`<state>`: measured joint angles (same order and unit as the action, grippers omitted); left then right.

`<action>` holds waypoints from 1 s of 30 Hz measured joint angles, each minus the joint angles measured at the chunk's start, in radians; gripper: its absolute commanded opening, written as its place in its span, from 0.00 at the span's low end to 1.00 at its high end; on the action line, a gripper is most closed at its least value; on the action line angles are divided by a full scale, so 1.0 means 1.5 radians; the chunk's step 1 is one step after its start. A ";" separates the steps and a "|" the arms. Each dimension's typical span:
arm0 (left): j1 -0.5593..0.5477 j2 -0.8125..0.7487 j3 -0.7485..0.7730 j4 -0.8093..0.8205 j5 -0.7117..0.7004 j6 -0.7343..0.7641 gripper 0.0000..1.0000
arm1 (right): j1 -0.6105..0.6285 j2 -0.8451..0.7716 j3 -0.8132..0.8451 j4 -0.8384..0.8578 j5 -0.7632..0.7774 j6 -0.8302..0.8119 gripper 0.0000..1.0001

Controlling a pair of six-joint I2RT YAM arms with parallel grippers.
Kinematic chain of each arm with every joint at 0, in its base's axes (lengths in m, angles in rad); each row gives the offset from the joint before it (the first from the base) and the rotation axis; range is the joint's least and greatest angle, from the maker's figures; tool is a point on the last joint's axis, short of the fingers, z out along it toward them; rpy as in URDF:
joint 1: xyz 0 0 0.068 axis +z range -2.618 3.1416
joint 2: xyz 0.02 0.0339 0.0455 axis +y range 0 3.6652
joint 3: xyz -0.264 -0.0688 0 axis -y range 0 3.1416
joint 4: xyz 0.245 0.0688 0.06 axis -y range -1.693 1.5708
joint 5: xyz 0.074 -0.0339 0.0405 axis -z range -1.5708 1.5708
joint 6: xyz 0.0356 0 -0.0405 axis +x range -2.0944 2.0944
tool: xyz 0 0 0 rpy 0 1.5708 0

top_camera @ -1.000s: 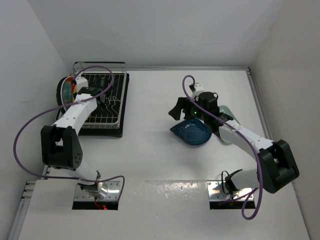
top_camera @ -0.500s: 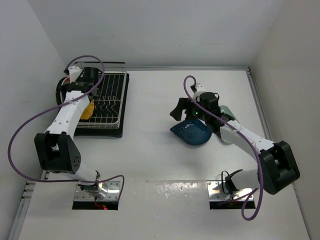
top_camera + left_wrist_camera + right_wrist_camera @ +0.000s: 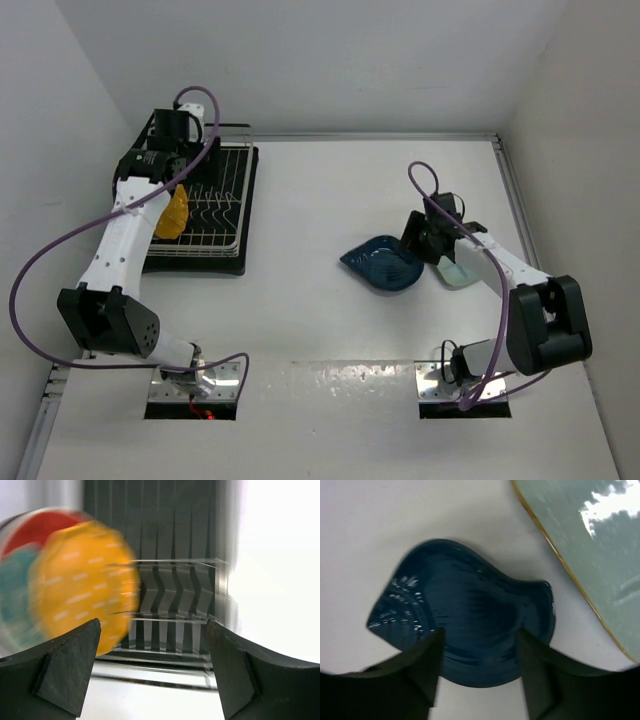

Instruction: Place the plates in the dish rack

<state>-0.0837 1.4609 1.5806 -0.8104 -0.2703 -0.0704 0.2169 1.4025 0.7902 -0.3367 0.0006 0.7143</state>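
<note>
Plates are partly loaded, as far as the views are showing. The scalloped yellow ceramic plate with white dots is standing on edge in the left part of the rectangular metal wire dish rack, which is sitting in a black tray. In the left wrist view the round red-and-turquoise plate is showing just behind it, toward the rack's left rim. A round dark teal plate is not showing clearly; the left arm is covering that side of the rack from above, so I cannot tell whether it is loaded. The left gripper is hanging over the rack with its fingers spread wide and nothing between them.

Two plates are lying flat on the white table, well apart from the rack on its right. These are the dark blue leaf-shaped plate and, just beyond it on the side away from the rack, the pale mint rounded-rectangular plate. The right gripper is hovering low over the blue plate's edge with its fingers parted, gripping nothing. At least these two are remaining to be loaded, the blue one probably next.
</note>
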 measured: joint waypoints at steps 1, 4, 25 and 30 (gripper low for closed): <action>0.000 -0.001 0.001 -0.005 0.051 0.020 0.92 | -0.001 0.000 -0.014 -0.011 0.014 0.015 0.78; -0.005 -0.001 0.000 -0.022 0.166 0.062 0.93 | 0.000 -0.003 -0.065 -0.036 0.054 0.051 0.85; -0.036 -0.002 -0.020 -0.046 0.326 0.132 1.00 | -0.014 0.139 -0.015 0.119 -0.115 0.002 0.00; -0.076 -0.001 -0.027 -0.057 0.373 0.154 1.00 | 0.019 0.051 -0.012 0.137 -0.165 -0.089 0.00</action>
<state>-0.1970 1.4593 1.5394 -0.8955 0.2897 0.1604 0.2447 1.4784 0.7723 -0.1307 -0.2470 0.5812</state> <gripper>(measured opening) 0.995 0.044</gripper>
